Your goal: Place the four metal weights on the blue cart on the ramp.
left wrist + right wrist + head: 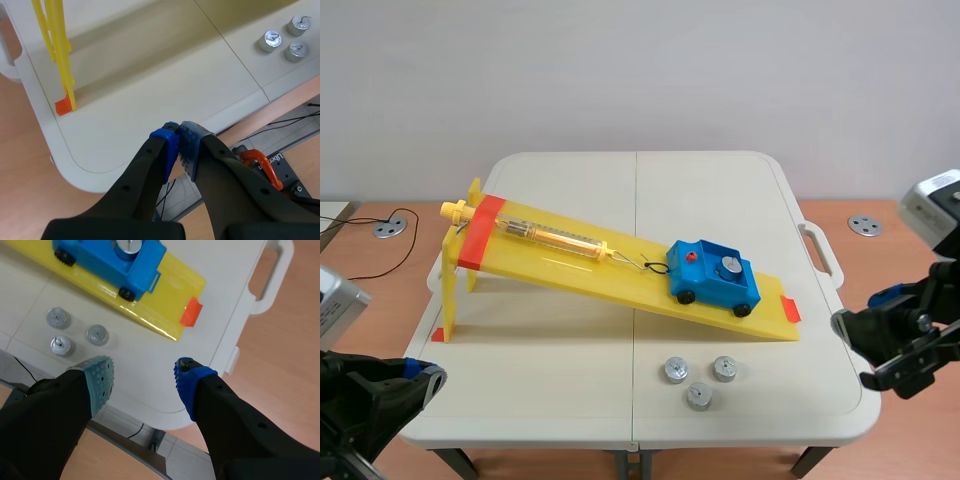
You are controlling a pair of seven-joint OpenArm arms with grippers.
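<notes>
Hovering partly open over the tabletop's (150,347) edge, the right end effector (142,380) has three loose weights (97,334) just ahead, within easy picking reach. Beyond them the blue cart (100,262) on the ramp (172,290) carries one weight (131,246). The left end effector (180,137) is clenched empty.

Perhaps "Lib" on black plate (288,174)

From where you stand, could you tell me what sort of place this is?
Probably a robotics lab staging a physics demo: a yellow ramp with a spring scale and blue cart, metal weights on a folding table.
</notes>
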